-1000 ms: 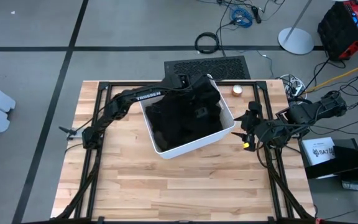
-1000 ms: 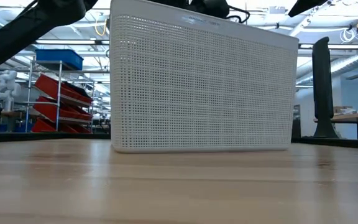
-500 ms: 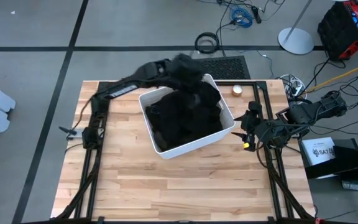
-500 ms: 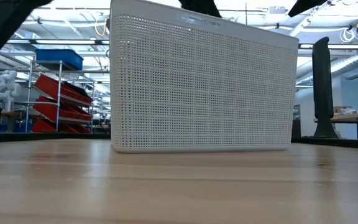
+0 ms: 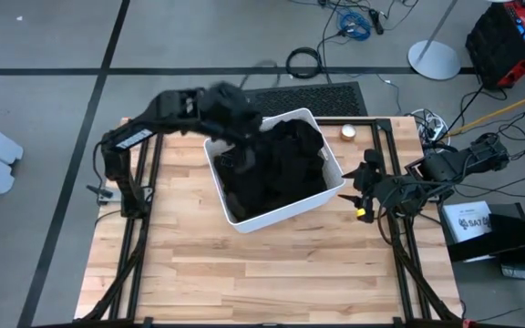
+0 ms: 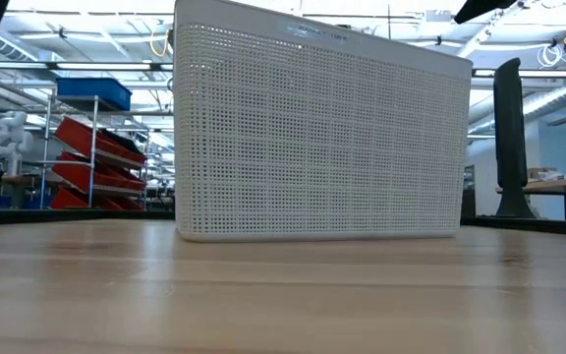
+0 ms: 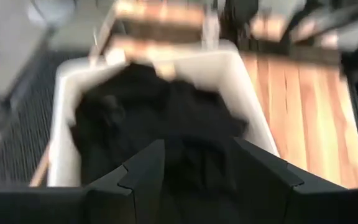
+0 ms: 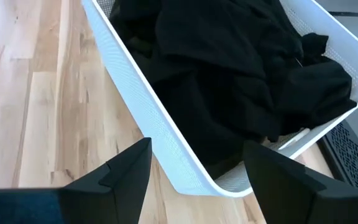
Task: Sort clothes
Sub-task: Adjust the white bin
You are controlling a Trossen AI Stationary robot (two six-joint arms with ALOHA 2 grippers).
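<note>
Black clothes (image 5: 276,169) are heaped in the bin (image 5: 285,213); soft, limp, best pinched at a raised fold. Left gripper (image 5: 235,114) fingers are part open and empty, high above the bin; right gripper (image 5: 361,187) fingers are spread, empty.

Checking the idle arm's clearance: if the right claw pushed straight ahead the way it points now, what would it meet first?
Probably the white perforated plastic bin: its near wall lies directly ahead of the open right claw, with the black clothes piled behind that wall. Depth is unclear, so this is a judgement.

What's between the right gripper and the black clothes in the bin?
Only the white bin's perforated side wall. The right wrist view shows the open right gripper just outside that wall, the black clothes heaped behind it.
</note>
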